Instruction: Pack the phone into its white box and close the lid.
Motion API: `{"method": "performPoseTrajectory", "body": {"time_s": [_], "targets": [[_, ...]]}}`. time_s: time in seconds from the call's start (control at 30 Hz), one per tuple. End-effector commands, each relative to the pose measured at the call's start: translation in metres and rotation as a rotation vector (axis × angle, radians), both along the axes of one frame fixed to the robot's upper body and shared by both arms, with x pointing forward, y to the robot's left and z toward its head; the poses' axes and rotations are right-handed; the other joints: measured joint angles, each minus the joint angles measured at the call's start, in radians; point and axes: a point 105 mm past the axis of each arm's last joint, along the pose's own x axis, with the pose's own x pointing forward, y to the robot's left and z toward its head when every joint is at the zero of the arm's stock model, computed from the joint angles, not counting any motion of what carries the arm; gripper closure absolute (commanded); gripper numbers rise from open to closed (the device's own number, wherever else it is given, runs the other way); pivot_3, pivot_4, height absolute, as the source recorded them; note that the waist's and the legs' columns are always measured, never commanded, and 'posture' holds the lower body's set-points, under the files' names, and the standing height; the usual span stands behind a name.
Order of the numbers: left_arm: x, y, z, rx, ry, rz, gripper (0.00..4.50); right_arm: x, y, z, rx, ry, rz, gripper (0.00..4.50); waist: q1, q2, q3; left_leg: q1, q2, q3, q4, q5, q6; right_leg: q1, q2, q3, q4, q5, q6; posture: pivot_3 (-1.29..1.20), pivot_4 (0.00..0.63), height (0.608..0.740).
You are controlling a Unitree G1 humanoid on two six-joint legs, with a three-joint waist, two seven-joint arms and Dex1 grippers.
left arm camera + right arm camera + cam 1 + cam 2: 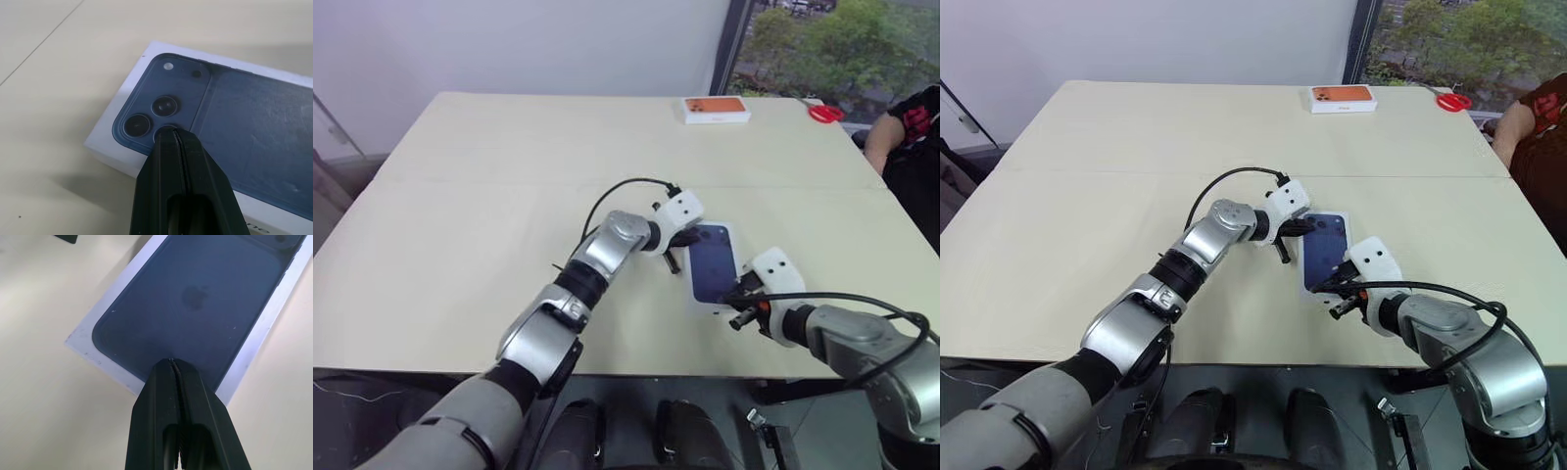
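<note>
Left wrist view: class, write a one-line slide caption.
Shut black left hand over the camera corner of the white rectangular cardboard lid, printed with a dark blue phone picture, on the beige table.

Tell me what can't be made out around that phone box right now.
- Under the lid: hidden in all views.
- Printed lens, left wrist view: partly behind the shut left gripper.
- Lid's near edge, right wrist view: behind the shut right gripper.
- Person, eye views: cut by right edge.
</note>
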Motion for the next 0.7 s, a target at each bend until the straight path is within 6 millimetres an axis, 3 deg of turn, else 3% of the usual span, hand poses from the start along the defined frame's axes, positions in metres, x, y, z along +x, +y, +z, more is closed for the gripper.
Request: {"method": "performPoseTrajectory", "body": {"time_s": [0.03, 0.2, 0.37, 0.5, 0.7], "targets": [[0.010, 0.031, 0.037, -0.208, -0.078, 0.064, 4.50, 0.019, -0.014, 0.031, -0.034, -0.206, -0.061, 4.43, -0.007, 0.001, 0.001, -0.001, 0.000, 0.000, 0.000, 0.000, 0.000, -0.002, 0.000, 0.000, 0.000, 0.000, 0.000, 0.00, 0.150, 0.740], [0.004, 0.108, 0.055, -0.288, -0.141, 0.153, 4.50, 0.037, -0.030, 0.054, -0.049, -0.372, -0.091, 4.43, -0.027, 0.002, 0.001, -0.004, 0.002, 0.001, -0.001, 0.000, -0.001, -0.007, 0.001, 0.001, 0.003, 0.000, 0.000, 0.00, 0.150, 0.740], [-0.011, 0.189, 0.048, -0.275, -0.138, 0.335, 4.50, 0.050, -0.034, 0.063, 0.024, -0.436, -0.037, 4.43, -0.026, 0.002, 0.001, -0.003, 0.002, 0.001, -0.001, 0.000, -0.001, -0.006, 0.002, 0.001, 0.003, 0.000, 0.000, 0.00, 0.150, 0.740], [-0.025, 0.235, 0.043, -0.272, -0.123, 0.452, 4.50, 0.060, -0.036, 0.068, 0.123, -0.452, -0.012, 4.43, -0.022, 0.002, 0.002, -0.003, 0.001, 0.001, -0.001, 0.001, -0.001, -0.005, 0.001, 0.000, 0.002, 0.000, 0.000, 0.00, 0.150, 0.740], [-0.050, 0.281, 0.019, -0.185, -0.114, 0.599, 4.50, 0.068, -0.030, 0.065, 0.242, -0.434, 0.037, 4.43, -0.026, 0.003, 0.002, -0.003, 0.000, 0.001, -0.001, 0.000, -0.001, -0.004, -0.002, 0.001, 0.001, 0.000, 0.000, 0.00, 0.150, 0.740]]}}
